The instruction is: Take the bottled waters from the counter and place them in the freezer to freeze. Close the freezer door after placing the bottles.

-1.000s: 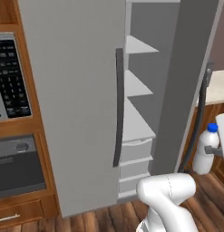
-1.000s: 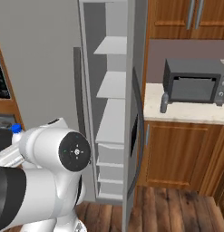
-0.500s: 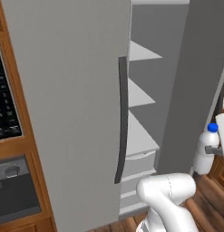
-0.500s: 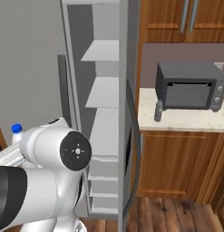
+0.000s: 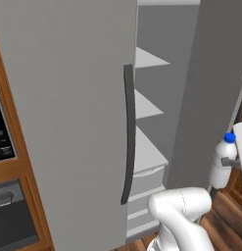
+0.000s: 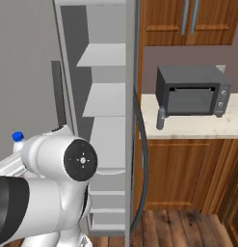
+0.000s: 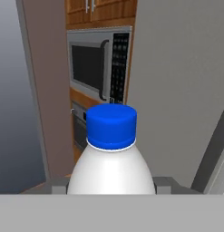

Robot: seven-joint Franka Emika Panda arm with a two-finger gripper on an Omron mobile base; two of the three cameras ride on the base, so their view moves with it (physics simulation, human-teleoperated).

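Fingers (image 7: 111, 188) are clamping the whitish water bottle (image 7: 111, 156) at its shoulder, one grey pad showing on each side of the body in the hand view. Bottle is standing upright, blue cap (image 7: 111, 126) on top. In the left base view the same bottle (image 5: 222, 164) is hanging in the air at the right edge of frame, in front of the open freezer door (image 5: 210, 88), not touching any shelf. In the right base view just its cap (image 6: 17, 137) is peeking over the arm's white elbow.

Freezer (image 6: 103, 111) is standing open, pale shelves (image 5: 147, 105) stacked one above another, drawers at the bottom. Shelves are looking bare. The closed fridge door (image 5: 68, 112) with its long dark vertical handle (image 5: 127, 132) is sitting left of the opening in the left base view.

Farther out, right of the freezer door's edge: the surface (image 6: 192, 126), beige stone on brown cabinets. The darker smoky bottle (image 6: 160, 118) is standing near its left front corner, just beside the dark toaster oven (image 6: 192, 91) that is sitting toward the back edge. Can't tell whether bottle and oven are touching. Wooden wall cabinets (image 6: 188, 21) are hanging above.

Past the held bottle, the hand view is looking at a built-in microwave (image 7: 97, 63) in wood casing.
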